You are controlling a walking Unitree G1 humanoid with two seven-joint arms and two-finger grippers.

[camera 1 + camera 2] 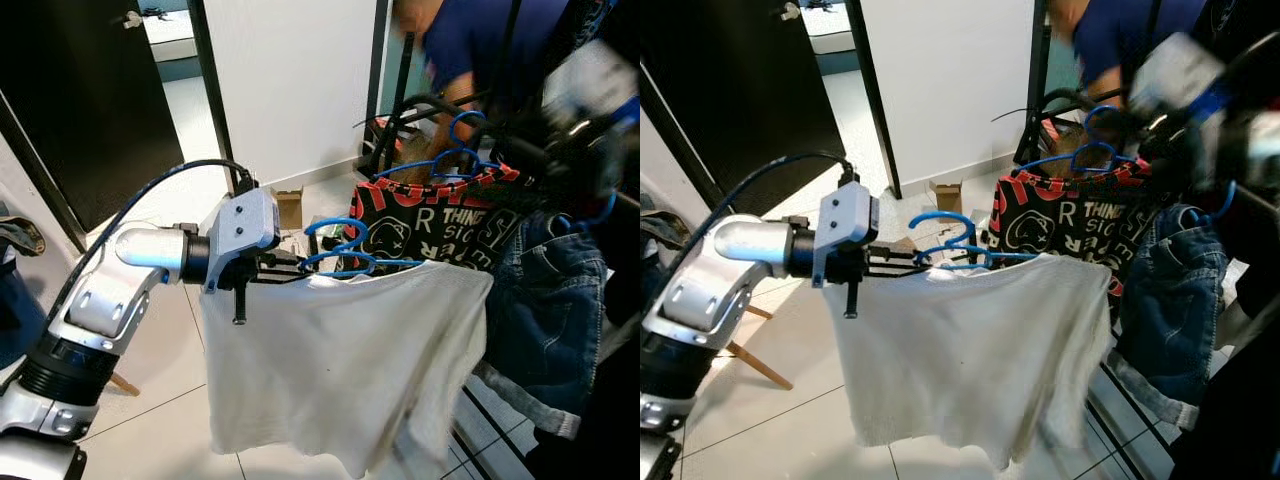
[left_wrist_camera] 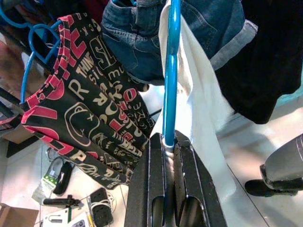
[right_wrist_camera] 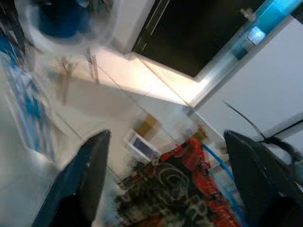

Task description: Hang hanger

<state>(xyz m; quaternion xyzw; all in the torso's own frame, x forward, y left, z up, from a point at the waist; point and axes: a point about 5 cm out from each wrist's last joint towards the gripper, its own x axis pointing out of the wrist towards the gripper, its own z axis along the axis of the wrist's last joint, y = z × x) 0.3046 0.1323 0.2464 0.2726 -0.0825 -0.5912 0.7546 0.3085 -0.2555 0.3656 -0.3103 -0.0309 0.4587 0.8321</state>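
Left gripper (image 1: 285,266) is clenched on the blue hanger (image 1: 345,262), held level so the white shirt (image 1: 340,360) drapes free beside the clothes rack (image 1: 420,105); right gripper (image 3: 165,184), fingers spread, is raised near the rack, blurred.

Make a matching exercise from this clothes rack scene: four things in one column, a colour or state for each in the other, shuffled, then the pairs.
1. white shirt
2. denim shorts
3. left hand
4. right hand

A. open
B. blue, hanging on the rack
C. shut on the blue hanger
D. draped over the held hanger

Pairs: 1-D, 2-B, 3-C, 4-A
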